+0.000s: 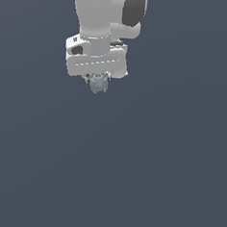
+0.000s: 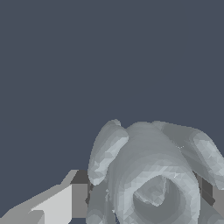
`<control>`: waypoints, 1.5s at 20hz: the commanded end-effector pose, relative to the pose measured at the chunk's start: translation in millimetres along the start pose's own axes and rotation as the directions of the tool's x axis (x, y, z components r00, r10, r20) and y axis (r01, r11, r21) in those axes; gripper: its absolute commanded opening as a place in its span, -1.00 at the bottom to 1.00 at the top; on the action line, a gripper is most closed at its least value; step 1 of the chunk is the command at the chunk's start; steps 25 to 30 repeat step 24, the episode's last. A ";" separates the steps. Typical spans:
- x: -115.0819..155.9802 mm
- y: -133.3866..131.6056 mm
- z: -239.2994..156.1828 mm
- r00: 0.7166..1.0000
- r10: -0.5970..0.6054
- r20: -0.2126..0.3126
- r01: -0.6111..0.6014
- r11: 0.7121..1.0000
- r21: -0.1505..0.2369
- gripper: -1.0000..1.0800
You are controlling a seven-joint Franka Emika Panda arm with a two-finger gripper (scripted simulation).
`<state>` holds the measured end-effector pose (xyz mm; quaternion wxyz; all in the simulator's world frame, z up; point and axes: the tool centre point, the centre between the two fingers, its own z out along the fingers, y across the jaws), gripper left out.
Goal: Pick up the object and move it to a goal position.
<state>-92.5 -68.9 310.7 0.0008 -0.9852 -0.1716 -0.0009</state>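
Note:
The object (image 1: pixel 98 83) is a tiny pale grey-blue lumpy item with small knobs. It hangs just below the white gripper (image 1: pixel 97 80) in the upper middle of the exterior view. The gripper is shut on it and the fingers are mostly hidden behind it. In the wrist view the object (image 2: pixel 151 175) fills much of the picture, with rounded knobs and a ring-like hollow. It sits between two fingers; one finger (image 2: pixel 65 202) shows white with a dark pad beside the object. The object is held above the dark floor.
A plain dark slate-blue surface (image 1: pixel 130 174) fills both views. The white arm (image 1: pixel 101 18) rises out of the exterior view's upper edge. No goal marker shows.

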 end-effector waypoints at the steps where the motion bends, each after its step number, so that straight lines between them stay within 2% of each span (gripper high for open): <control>1: -11.0 5.6 -25.2 1.000 0.000 0.001 0.000 1.000 0.001 -1.00; 8: -33.1 20.1 -81.0 1.000 0.000 0.001 0.000 1.000 0.000 -1.00; 14: -43.2 28.0 -109.2 1.000 0.000 0.002 0.000 1.000 -0.001 -1.00; 30: -44.5 31.0 -116.4 1.000 0.000 0.002 0.000 1.000 -0.001 -1.00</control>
